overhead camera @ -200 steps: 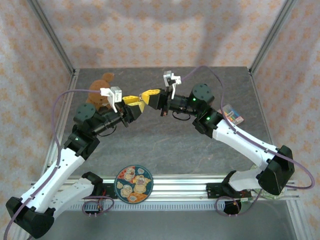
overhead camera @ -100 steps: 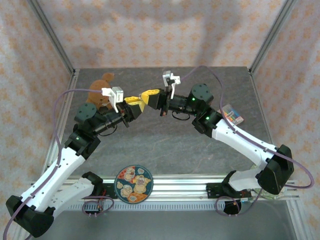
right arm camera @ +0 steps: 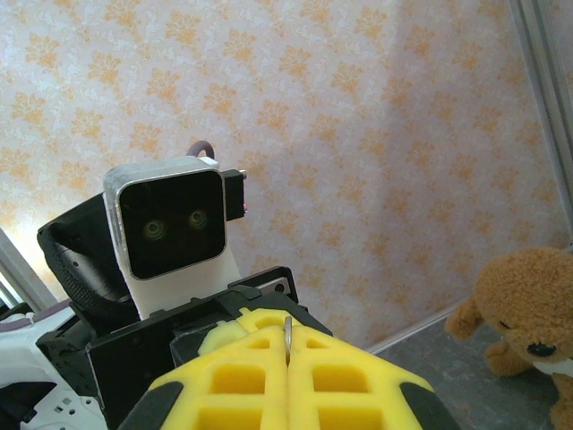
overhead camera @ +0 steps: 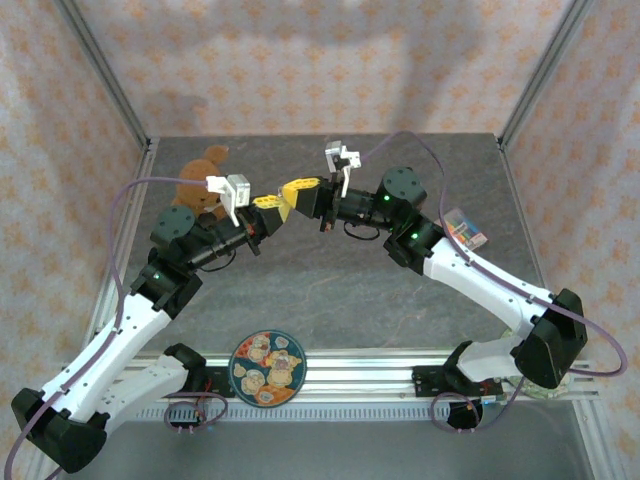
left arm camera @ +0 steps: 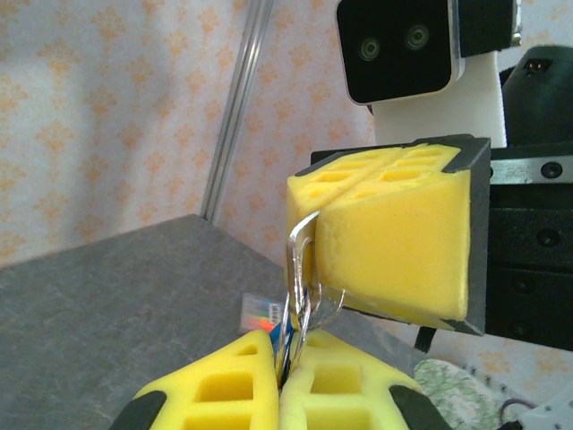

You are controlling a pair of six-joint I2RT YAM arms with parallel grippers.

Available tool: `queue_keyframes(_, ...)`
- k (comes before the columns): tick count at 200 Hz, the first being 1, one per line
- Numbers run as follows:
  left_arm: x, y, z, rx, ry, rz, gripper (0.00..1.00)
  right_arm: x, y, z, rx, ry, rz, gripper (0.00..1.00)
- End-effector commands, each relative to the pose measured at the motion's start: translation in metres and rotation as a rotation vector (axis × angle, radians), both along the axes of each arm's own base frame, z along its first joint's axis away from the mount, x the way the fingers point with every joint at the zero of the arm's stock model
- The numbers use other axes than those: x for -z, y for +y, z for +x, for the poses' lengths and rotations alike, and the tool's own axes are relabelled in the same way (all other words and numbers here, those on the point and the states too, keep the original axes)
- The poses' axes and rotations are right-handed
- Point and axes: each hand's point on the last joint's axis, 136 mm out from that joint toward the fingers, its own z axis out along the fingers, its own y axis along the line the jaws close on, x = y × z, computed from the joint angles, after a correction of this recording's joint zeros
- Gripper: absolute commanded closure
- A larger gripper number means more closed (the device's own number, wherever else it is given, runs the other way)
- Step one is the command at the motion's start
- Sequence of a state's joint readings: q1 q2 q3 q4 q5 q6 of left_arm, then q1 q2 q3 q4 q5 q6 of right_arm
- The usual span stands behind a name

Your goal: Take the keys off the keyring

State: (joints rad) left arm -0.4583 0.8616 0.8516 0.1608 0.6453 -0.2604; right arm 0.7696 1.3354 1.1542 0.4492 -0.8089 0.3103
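Both grippers meet in the air above the middle of the table. My right gripper (overhead camera: pixel 292 191) (right arm camera: pixel 287 330) is shut on a thin silvery key (right arm camera: pixel 287 333), which sticks out of the seam between its yellow fingers (left arm camera: pixel 394 242). From that key (left arm camera: pixel 300 255) hang the wire loops of the keyring (left arm camera: pixel 313 305). The loops run down into my left gripper (overhead camera: pixel 268 202) (left arm camera: pixel 285 351), whose yellow pads are shut on them. How many keys sit on the ring is hidden by the pads.
A brown teddy bear (overhead camera: pixel 203 178) (right arm camera: pixel 528 313) sits at the back left, behind the left arm. A round patterned plate (overhead camera: pixel 267 368) lies at the near edge. A small colourful box (overhead camera: pixel 465 228) (left arm camera: pixel 258 313) rests at the right. Metal frame posts stand at the corners.
My left gripper has closed its fingers onto the keyring and edged slightly toward the right gripper. The right arm has held still.
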Motion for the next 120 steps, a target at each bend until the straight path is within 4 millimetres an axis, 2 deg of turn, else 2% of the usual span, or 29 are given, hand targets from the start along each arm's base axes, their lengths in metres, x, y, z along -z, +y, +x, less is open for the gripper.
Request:
queue_keyframes(1,-0.029,0.004,-0.005,-0.024,-0.092,-0.012,1.00,-0.021,-0.001,-0.010,-0.020,-0.062,0.036,1.00)
queue_keyframes(37,-0.026,0.006,-0.002,-0.086,-0.100,0.039,1.00,-0.017,0.001,-0.010,0.003,-0.077,0.003,1.00)
queue_keyframes(120,-0.022,0.024,0.008,-0.278,-0.128,0.129,1.00,-0.007,0.010,-0.012,0.134,-0.146,-0.103,1.00)
